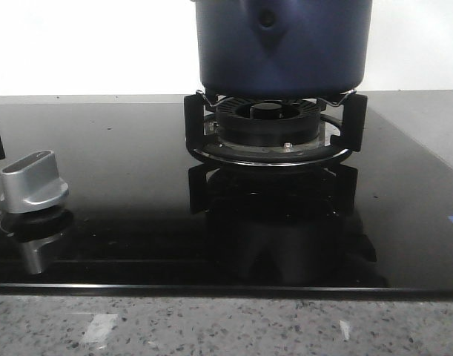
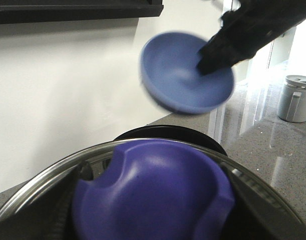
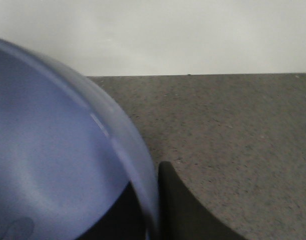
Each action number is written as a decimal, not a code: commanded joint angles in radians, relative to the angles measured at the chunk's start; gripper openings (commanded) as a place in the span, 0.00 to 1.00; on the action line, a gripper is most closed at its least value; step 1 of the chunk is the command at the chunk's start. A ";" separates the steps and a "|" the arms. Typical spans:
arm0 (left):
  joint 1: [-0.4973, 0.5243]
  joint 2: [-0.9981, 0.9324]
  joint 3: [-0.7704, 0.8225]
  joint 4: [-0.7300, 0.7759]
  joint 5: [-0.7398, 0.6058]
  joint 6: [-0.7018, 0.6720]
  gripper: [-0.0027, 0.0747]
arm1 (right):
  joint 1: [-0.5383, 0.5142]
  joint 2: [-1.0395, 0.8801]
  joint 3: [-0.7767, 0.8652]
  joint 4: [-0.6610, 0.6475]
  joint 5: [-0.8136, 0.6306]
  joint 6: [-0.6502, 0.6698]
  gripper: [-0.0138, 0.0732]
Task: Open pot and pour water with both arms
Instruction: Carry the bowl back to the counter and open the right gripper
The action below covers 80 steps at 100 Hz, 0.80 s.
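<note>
Fingers: right gripper (image 2: pixel 213 57) clamped on bowl (image 2: pixel 185 75); left fingers gripping lid's handle.
Pot: pot (image 1: pixel 283 46) sits on burner (image 1: pixel 269 130), toward hob's (image 1: pixel 122 141) back edge.
Lid: lid (image 2: pixel 153 195) close under left wrist, apparently lifted.
Risk: tilted bowl may spill short of pot; lid could slip.

You see the pot (image 1: pixel 284 46) sitting on the burner grate (image 1: pixel 274 130) at the back right of the cooktop (image 1: pixel 137 148), a knob (image 1: pixel 33 182) at its front left, and the counter (image 1: pixel 211 326) in front.
</note>
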 commanded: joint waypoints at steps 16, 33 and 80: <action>-0.007 -0.004 -0.034 -0.080 0.007 -0.002 0.47 | -0.329 -0.127 0.068 0.179 -0.009 -0.059 0.10; -0.007 0.034 -0.034 -0.137 0.041 -0.002 0.47 | -0.448 -0.153 0.327 0.291 0.020 -0.067 0.10; -0.023 0.087 -0.034 -0.171 0.108 0.059 0.47 | -0.457 -0.224 0.724 0.322 -0.126 -0.068 0.11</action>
